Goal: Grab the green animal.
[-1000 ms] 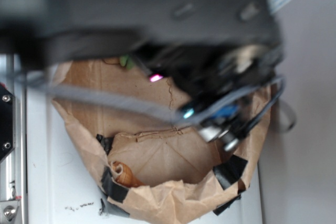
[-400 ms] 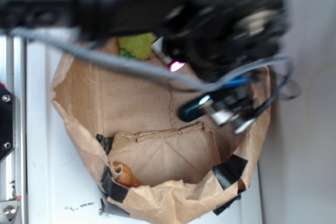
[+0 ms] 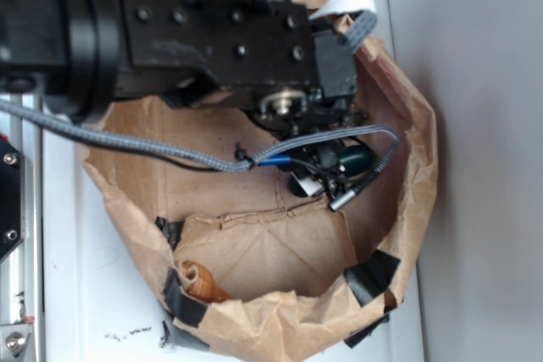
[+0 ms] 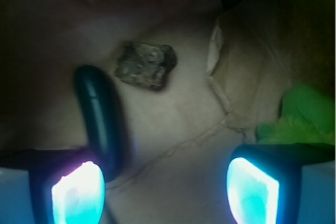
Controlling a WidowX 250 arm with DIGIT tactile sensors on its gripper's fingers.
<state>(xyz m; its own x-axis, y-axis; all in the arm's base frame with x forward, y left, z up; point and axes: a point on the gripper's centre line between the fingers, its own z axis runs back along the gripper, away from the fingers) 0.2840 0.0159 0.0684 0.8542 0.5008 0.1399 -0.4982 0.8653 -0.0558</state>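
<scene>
On my wrist camera the gripper [image 4: 163, 192] stands open, its two glowing fingertips [image 4: 76, 195] wide apart at the bottom of the view with nothing between them but bare brown paper. The green animal [image 4: 302, 119] sits at about three o'clock in that view, fuzzy and lime-coloured, just above the right fingertip and outside the gap; I cannot tell whether the tip touches it. A dark green oblong thing [image 4: 100, 116] lies at about nine o'clock, its lower end running down just beside the left fingertip. Near it, toward eleven o'clock, a small mottled grey-brown lump [image 4: 146, 65] rests on the paper, apart from both fingers.

From the outside camera, the black arm [image 3: 170, 31] reaches in from ten o'clock over a brown paper bag [image 3: 407, 91] with black tape [image 3: 372, 275] patching its rim at five and seven o'clock. The arm's body hides the animal there. The end of the dark green thing [image 3: 355, 157] peeks out below the wrist, near the grey cable [image 3: 127, 148]. A tan spiral item [image 3: 202, 281] lies at seven o'clock inside the bag.
</scene>
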